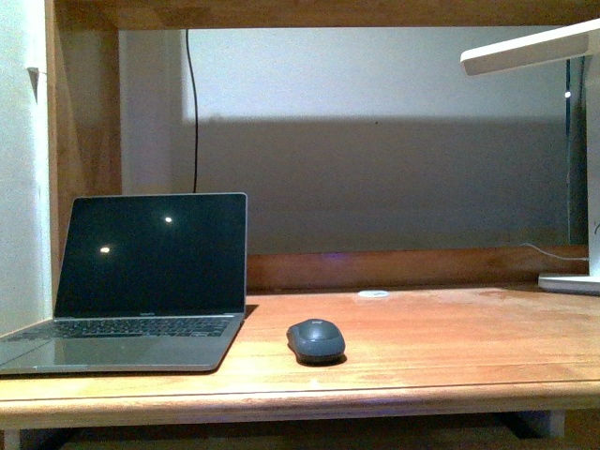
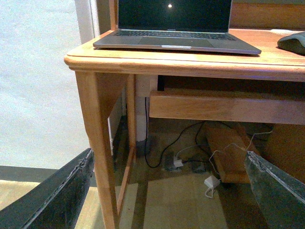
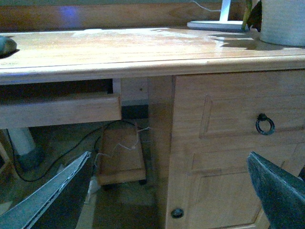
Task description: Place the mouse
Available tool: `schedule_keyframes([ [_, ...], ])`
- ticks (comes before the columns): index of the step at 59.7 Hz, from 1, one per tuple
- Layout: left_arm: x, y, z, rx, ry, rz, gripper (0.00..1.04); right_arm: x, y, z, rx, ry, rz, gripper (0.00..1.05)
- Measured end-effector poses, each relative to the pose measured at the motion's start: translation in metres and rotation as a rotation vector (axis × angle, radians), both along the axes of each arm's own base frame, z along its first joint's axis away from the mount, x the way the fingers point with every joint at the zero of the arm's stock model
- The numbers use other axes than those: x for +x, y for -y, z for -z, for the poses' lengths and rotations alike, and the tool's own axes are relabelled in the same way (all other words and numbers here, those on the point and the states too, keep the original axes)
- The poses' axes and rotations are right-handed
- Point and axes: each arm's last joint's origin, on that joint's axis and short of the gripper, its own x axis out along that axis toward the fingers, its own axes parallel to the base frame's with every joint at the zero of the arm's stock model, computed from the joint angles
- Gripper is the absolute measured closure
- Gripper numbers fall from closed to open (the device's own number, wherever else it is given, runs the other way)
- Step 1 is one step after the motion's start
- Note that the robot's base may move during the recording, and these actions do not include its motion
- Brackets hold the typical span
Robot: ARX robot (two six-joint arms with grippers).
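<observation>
The dark grey oval mouse [image 1: 316, 340] lies on the wooden desk [image 1: 441, 347], just right of the open laptop [image 1: 141, 281]. Its edge shows in the left wrist view [image 2: 293, 43] and a sliver in the right wrist view [image 3: 5, 45]. Neither arm shows in the front view. My left gripper [image 2: 167, 191] is open and empty, below the desk's front left corner. My right gripper [image 3: 169, 191] is open and empty, low in front of the desk's drawer cabinet [image 3: 228, 143].
A white desk lamp [image 1: 572, 281] stands at the back right, its head [image 1: 525, 52] overhanging. A flat white disc [image 1: 373, 294] lies at the desk's back. A white pot [image 3: 283, 21] sits right. Cables and a wooden box [image 2: 228, 152] lie under the desk.
</observation>
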Motion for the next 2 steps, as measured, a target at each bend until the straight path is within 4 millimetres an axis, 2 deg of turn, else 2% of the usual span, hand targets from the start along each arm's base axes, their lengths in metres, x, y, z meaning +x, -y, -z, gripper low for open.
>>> schedule_keyframes([
  [2,0.0000,0.0000,0.0000,0.000,0.000,0.000,0.08,0.0000,0.0000,0.0000,0.000,0.000,0.000,0.07],
])
